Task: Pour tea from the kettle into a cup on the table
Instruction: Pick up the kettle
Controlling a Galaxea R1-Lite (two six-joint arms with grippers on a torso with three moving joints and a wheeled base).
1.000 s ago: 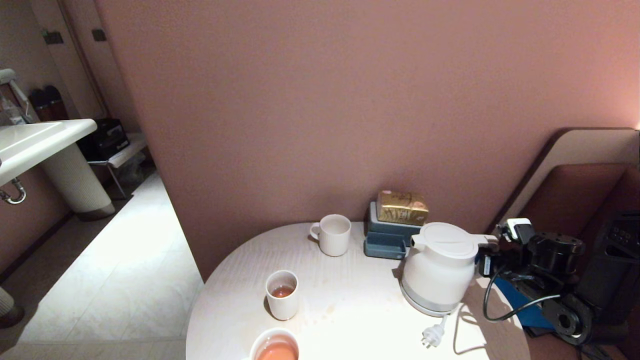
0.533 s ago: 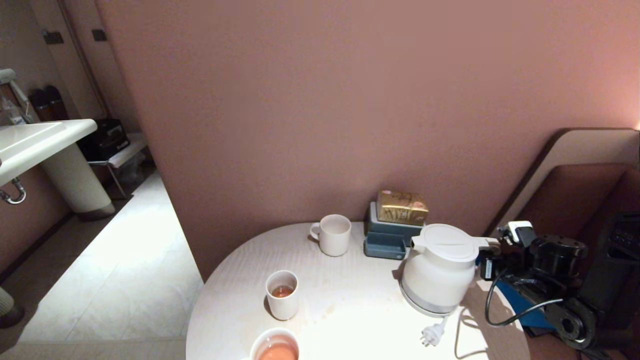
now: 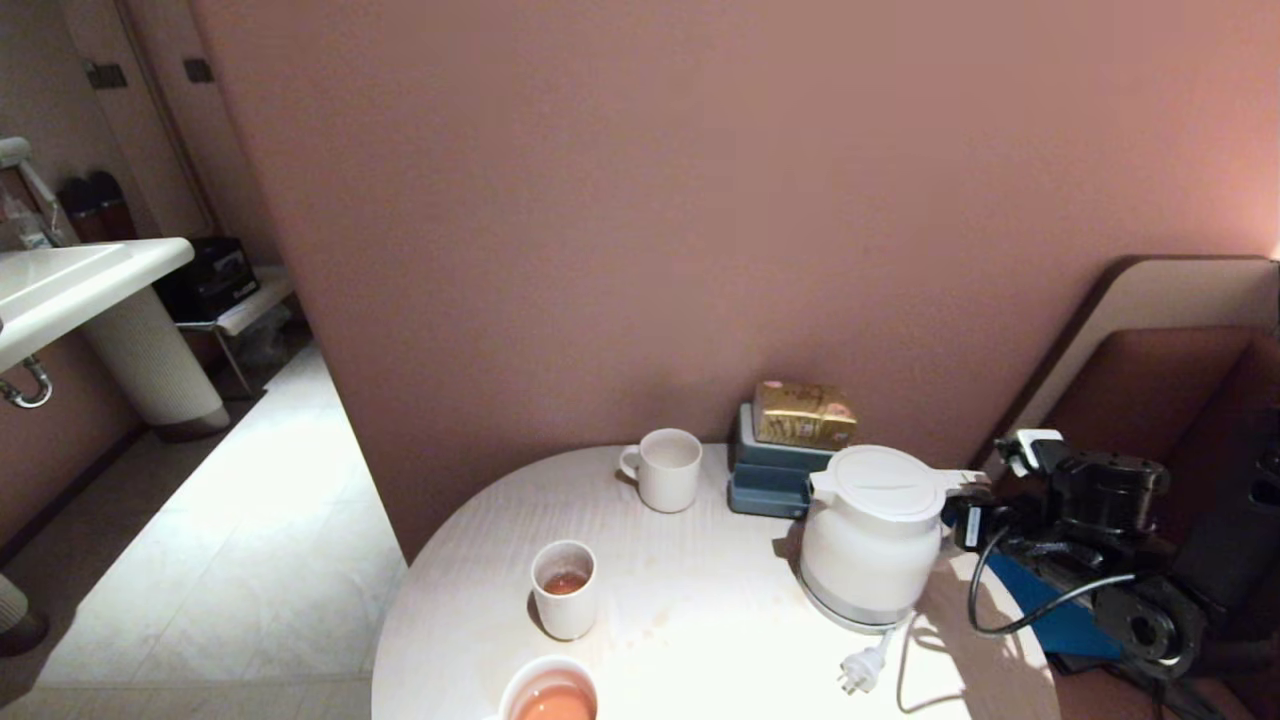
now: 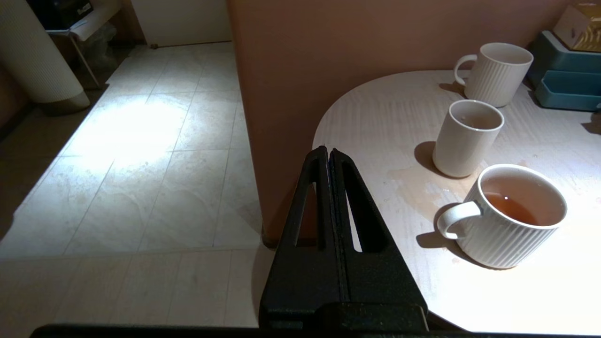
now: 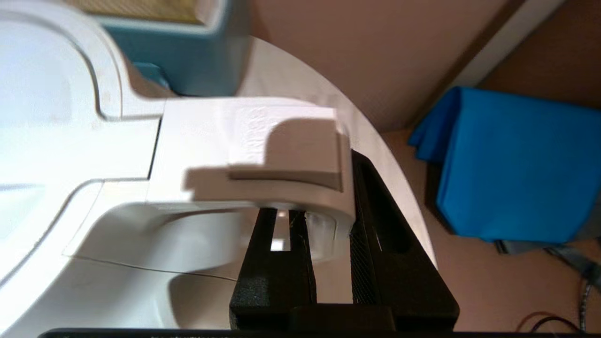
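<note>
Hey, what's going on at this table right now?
The robot's right gripper is shut on the loop handle of the large white plastic kettle, which stands at the right of the round white table. No tea is being poured at this moment. The small white handleless cup stands apart to the left with a little dark tea in it. The left gripper is shut and idle off the table's edge.

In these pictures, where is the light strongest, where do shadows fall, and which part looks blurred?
Head view: glare on the table near the plug; the kettle casts shadow rightward. Left wrist view: the cup casts shadow toward the table edge. Right wrist view: the handle is partly shaded; the kettle's lid and the blue box blur.
</note>
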